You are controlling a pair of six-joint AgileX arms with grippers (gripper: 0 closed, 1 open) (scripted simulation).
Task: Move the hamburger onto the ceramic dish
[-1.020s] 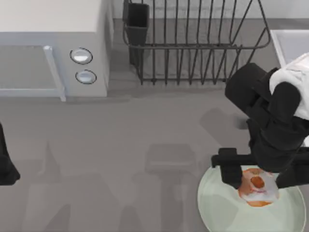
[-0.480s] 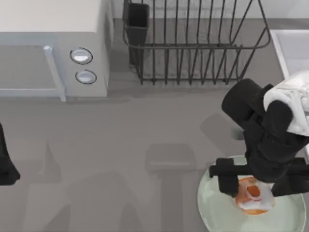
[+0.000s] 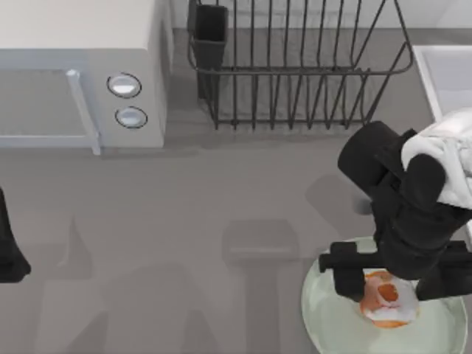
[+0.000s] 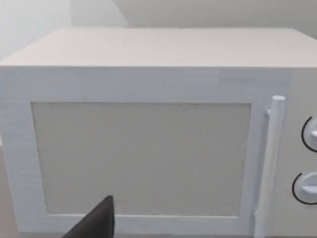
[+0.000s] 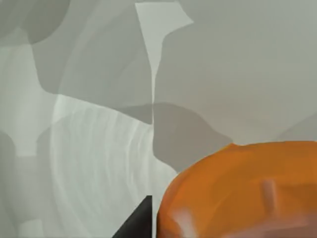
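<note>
Counts: 1 hamburger (image 3: 385, 301), 1 ceramic dish (image 3: 328, 324) at table's front-right corner. 1 microwave (image 3: 81, 74) at back-left w/ 2 knobs (image 3: 124, 85). 1 wire dish rack (image 3: 295, 63) at back edge, 1 dark cup (image 3: 212, 29) in it. 2 arms, 1 per side.

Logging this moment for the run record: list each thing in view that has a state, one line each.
hamburger: over the ceramic dish, between the right gripper's jaws
ceramic dish: flat on the table, under the hamburger
right gripper: jaws around the hamburger
left gripper: parked at the table's left edge
microwave: door closed
dish rack: holding a dark cup
</note>
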